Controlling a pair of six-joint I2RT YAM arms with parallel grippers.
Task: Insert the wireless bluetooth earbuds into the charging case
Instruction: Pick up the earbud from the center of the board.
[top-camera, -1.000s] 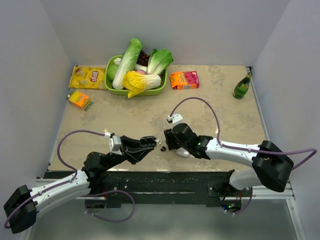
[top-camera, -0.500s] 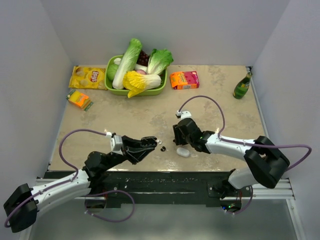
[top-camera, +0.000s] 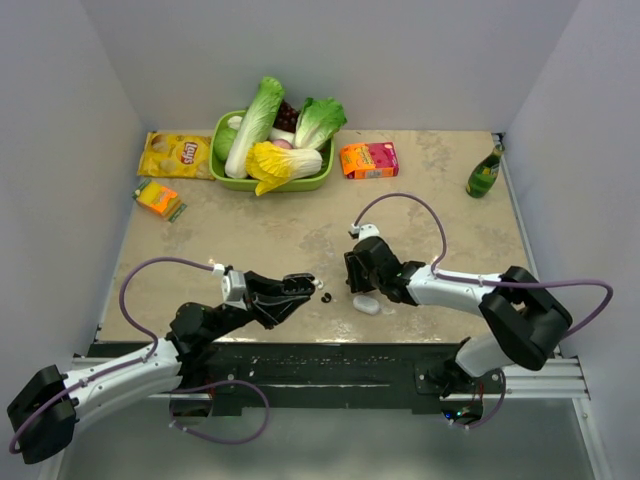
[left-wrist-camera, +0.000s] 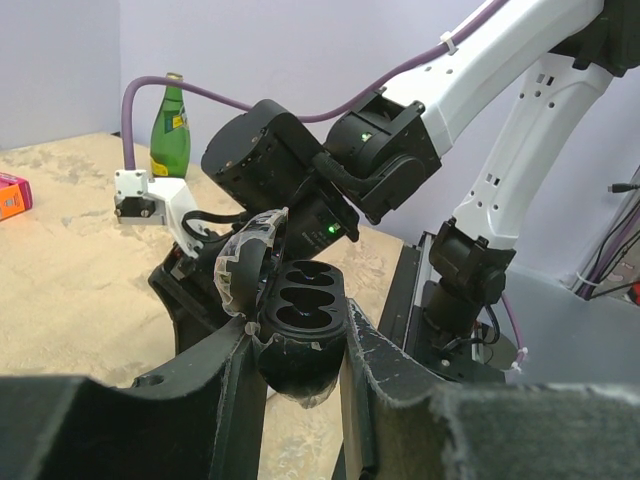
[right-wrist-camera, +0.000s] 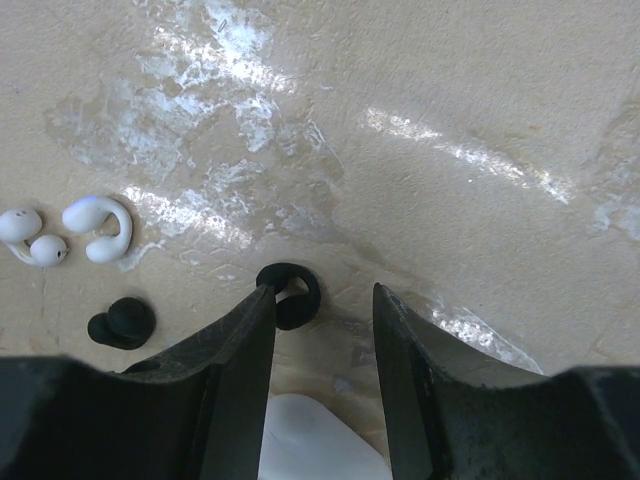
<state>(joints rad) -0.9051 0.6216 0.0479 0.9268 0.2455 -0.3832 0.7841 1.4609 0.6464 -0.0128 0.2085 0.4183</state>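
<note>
At the front of the table (top-camera: 200, 250), my right gripper (right-wrist-camera: 323, 292) hangs spread beside the white charging case (right-wrist-camera: 312, 447), white earbuds (right-wrist-camera: 62, 232) lying near, while my left gripper (left-wrist-camera: 297, 335) pinches what seems an open black case (left-wrist-camera: 303, 300).

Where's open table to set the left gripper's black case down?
Bare tabletop lies between the green basket and the left gripper holding the black case, and between the pink box and the bottle. Crowded by the right gripper: white charging case, white earbuds, black buds.
</note>
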